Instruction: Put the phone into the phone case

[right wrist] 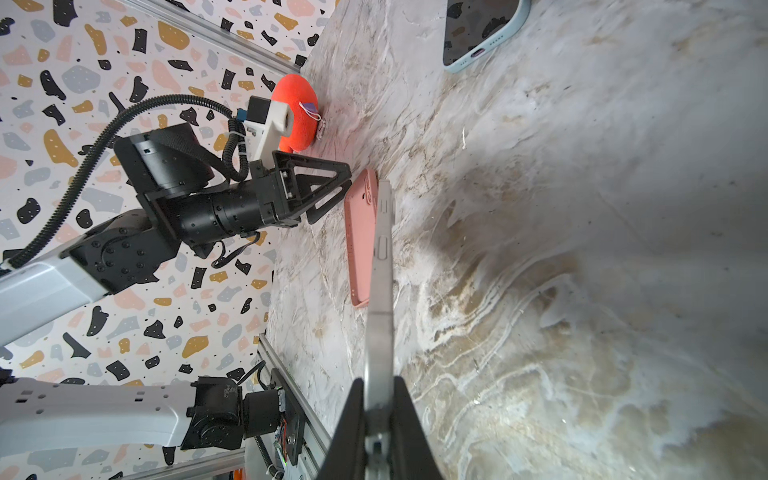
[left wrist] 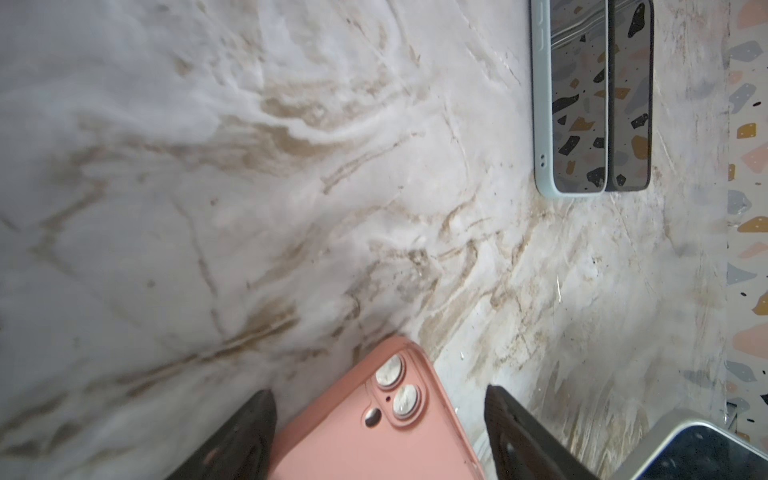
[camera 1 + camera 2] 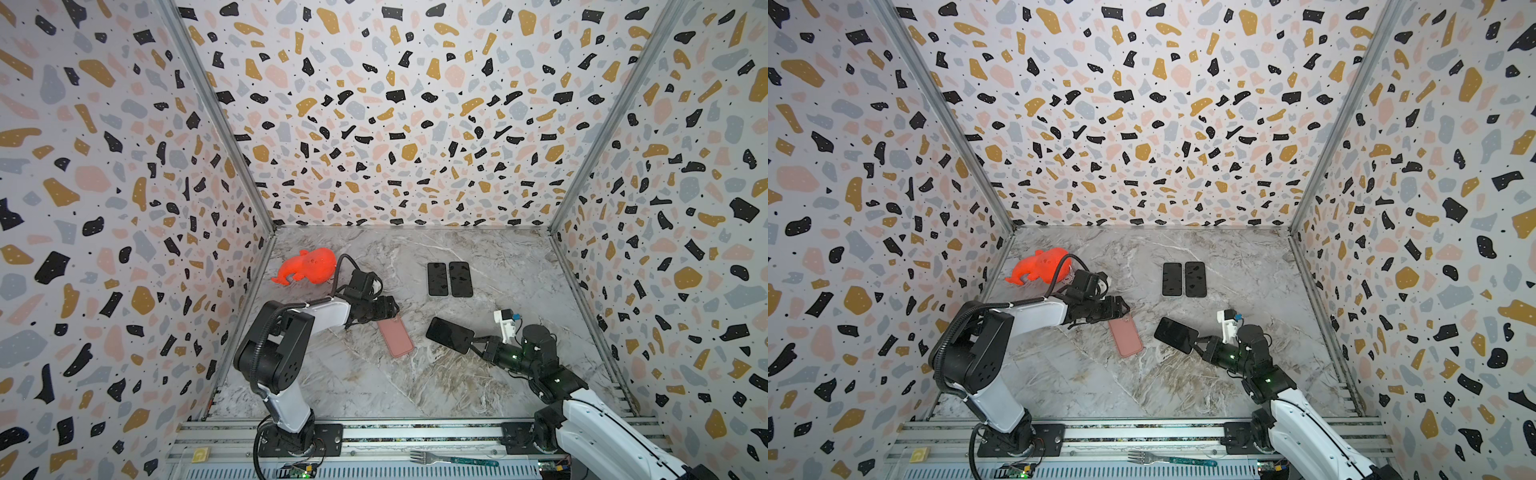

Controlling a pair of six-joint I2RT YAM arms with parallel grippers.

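Nearest the lens in both top views, a fork (image 3: 453, 459) lies on the front rail (image 3: 415, 434); beyond it, on the marble table (image 3: 374, 386), the pink phone case (image 3: 395, 336) lies flat and slanted, left of the middle; the left gripper (image 3: 390, 309) hangs over its far end with jaws spread wide, grasping nothing; the right gripper (image 3: 473, 346) is clamped on one short end of the phone (image 3: 450, 335), dark screen up, just right of the case and apart from it; two cased phones (image 3: 437, 279) lie side by side farther back, and an orange toy (image 3: 305, 266) sits at the far left.

Left wrist view: the phone case (image 2: 374, 432) shows its camera-cutout end between the parted fingers (image 2: 249, 436); whether they touch it I cannot tell; the two cased phones (image 2: 573, 104) lie beyond.

Right wrist view: the phone (image 1: 382, 257) runs edge-on out of the closed fingers (image 1: 353, 424); the phone case (image 1: 360, 237) lies on the table beside it, the left gripper (image 1: 332, 193) at its end, the orange toy (image 1: 297, 108) behind.
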